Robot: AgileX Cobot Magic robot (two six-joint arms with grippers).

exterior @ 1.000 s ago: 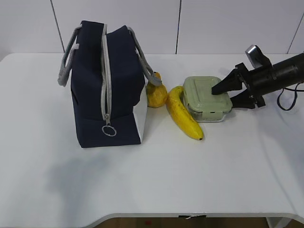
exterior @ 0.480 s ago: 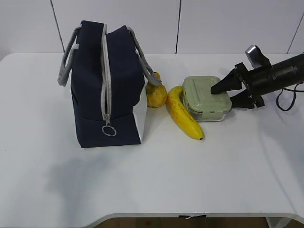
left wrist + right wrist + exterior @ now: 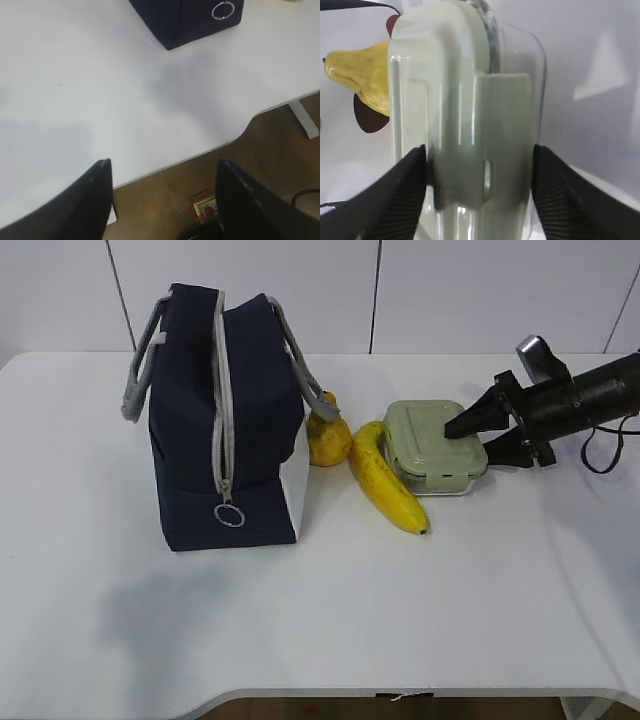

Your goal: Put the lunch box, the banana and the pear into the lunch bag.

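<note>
We see the right gripper at the lunch box, its fingers straddling the lid, closing on both sides. The box sits on the table, banana at its 9 o'clock, pear beside the closed lunch bag. The left gripper hangs open, holding nothing

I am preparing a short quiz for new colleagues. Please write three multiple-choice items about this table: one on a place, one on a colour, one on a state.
1. Where does the banana lie?
A. between pear and lunch box
B. inside the bag
C. on the box lid

2. The lunch box lid is:
A. red
B. pale green
C. black

3. The lunch bag zipper is:
A. missing
B. open
C. closed

Answers: 1 A, the fruit lies beside the box; 2 B, the lid is pale green in both views; 3 C, the grey seam shows no gap.
</note>
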